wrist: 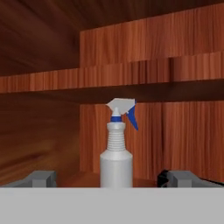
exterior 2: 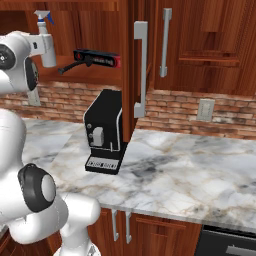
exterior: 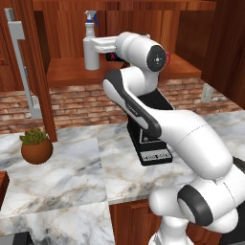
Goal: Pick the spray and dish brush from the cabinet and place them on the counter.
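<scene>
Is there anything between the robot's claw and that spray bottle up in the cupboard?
Nothing visible. In the hand view the spray stands upright straight ahead of the open gripper, with bare shelf between them.

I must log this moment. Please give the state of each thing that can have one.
Pale grey spray bottle with blue nozzle: upright on cabinet shelf, not gripped.
Two-finger gripper: open, fingers either side of the bottle.
Reddish-brown wooden cabinet: door open.
Slim black dish brush: lying on shelf.
</scene>
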Robot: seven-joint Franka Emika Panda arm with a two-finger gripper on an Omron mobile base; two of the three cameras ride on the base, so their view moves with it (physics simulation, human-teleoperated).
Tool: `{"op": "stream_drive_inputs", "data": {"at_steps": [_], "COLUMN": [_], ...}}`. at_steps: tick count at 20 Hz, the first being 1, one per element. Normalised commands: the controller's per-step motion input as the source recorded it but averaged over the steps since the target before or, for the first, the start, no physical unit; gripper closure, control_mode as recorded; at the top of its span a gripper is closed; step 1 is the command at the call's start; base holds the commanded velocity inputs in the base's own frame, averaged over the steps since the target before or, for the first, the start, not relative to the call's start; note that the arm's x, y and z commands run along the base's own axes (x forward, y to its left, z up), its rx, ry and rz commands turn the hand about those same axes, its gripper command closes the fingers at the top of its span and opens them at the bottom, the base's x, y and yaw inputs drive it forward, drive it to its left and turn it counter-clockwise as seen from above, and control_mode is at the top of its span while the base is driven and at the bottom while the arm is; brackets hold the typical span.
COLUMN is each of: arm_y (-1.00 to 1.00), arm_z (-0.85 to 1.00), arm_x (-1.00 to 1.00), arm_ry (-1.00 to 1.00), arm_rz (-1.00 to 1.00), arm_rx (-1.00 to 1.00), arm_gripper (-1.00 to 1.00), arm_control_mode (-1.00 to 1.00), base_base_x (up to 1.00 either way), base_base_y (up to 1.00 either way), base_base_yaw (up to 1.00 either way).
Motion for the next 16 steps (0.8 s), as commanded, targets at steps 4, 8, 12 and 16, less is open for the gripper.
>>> {"op": "stream_drive_inputs", "data": {"at_steps": [4, 8, 12, 16], "arm_y": [0.10, 0.06, 0.04, 0.04], "arm_z": [0.00, 0.00, 0.00, 0.00], "arm_x": [0.31, 0.29, 0.29, 0.32], "arm_ry": [0.07, 0.06, 0.06, 0.07], "arm_rz": [-0.01, -0.01, -0.01, -0.01], "arm_rx": [0.00, 0.00, 0.00, 0.00], "arm_gripper": [-1.00, -1.00, -1.00, -1.00], "arm_control_mode": [-1.00, -1.00, -1.00, -1.00], "base_base_x": [0.00, 0.00, 0.00, 0.00], "base_base_y": [0.00, 0.00, 0.00, 0.00], "base_base_yaw": [0.00, 0.00, 0.00, 0.00]}}
